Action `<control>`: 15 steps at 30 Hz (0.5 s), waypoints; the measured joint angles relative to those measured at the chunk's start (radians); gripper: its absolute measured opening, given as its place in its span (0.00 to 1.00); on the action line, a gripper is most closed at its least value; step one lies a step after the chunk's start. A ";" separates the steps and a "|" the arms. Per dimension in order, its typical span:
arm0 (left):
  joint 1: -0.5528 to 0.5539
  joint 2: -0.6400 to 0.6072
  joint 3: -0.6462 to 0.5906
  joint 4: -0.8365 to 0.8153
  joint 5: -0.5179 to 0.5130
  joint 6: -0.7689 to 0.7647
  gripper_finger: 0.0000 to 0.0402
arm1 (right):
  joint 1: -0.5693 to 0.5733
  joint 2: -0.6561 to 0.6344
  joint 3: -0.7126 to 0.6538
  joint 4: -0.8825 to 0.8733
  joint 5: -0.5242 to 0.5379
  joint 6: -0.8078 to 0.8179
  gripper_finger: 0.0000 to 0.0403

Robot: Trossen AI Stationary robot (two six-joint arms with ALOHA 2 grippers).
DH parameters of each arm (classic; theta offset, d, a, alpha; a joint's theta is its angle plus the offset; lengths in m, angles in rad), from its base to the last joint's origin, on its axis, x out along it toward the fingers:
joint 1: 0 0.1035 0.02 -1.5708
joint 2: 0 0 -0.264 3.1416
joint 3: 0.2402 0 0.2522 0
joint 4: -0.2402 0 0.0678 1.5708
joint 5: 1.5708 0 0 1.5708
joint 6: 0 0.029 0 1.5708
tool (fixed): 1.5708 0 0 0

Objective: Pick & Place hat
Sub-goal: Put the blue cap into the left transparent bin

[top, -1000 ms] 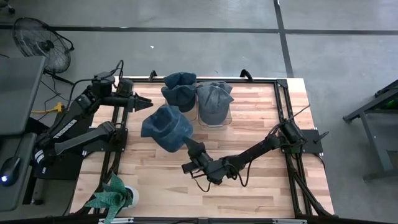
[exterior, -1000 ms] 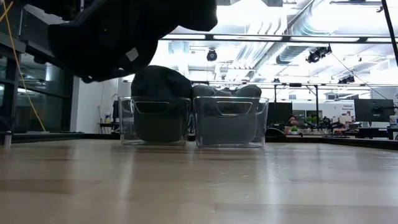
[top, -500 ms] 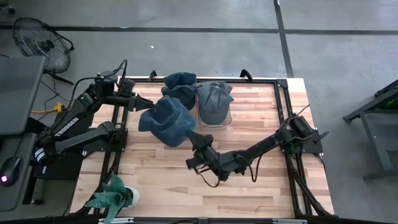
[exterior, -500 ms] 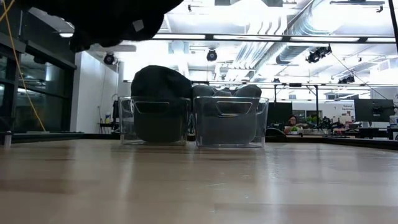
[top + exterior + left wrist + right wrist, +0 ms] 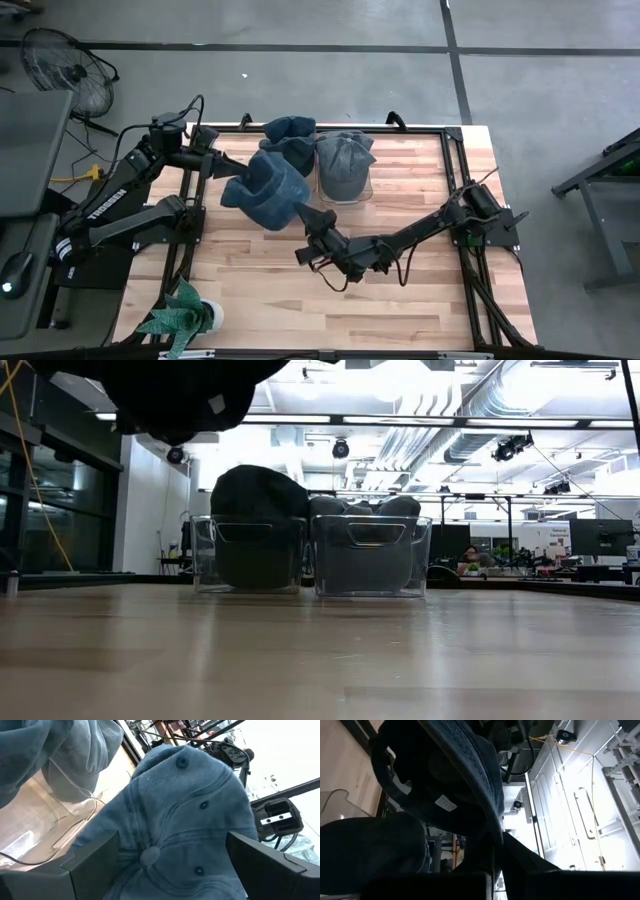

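We can see the right gripper's (image 5: 309,222) tips from above, over the blue cap's edge. In the low view the cap (image 5: 180,390) is only a dark shape cut off by the top edge, with a small white tag on it. The left gripper's tips are in sight from above too, just at the cap's left side.

The cap is soft, faded blue cloth with stitched seams, small round holes and a button on top (image 5: 149,855). It looks floppy and a bit crushed. In the right wrist view we see its dark inside and a white label (image 5: 444,804).

The right gripper is closed tight on the cap's edge and holds it up in the air, above the bench (image 5: 420,300), near the back edge and a little toward the left. The cap touches no wood.

The left gripper (image 5: 222,168) is wide open at the cap's left side. In its wrist view the cap sits between its two dark fingers (image 5: 92,870), but they do not squeeze it.

Two clear plastic bins stand side by side at the back edge. The left bin (image 5: 248,555) holds another blue hat (image 5: 288,135). The right bin (image 5: 371,555) holds a grey cap (image 5: 344,160). The held cap hangs just in front of the left bin.

A green plant (image 5: 182,318) sits at the front left corner.
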 joint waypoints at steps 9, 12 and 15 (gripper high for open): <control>0.000 -0.001 0.000 0.061 0.039 -0.038 0.90 | -0.049 0.000 0.000 0.035 -0.062 0.017 0.01; -0.001 0.000 0.000 0.097 0.056 -0.064 0.90 | -0.072 0.000 0.000 0.029 -0.071 0.021 0.01; -0.017 0.000 0.000 0.118 0.061 -0.074 0.90 | -0.092 0.000 0.000 0.032 -0.090 0.028 0.01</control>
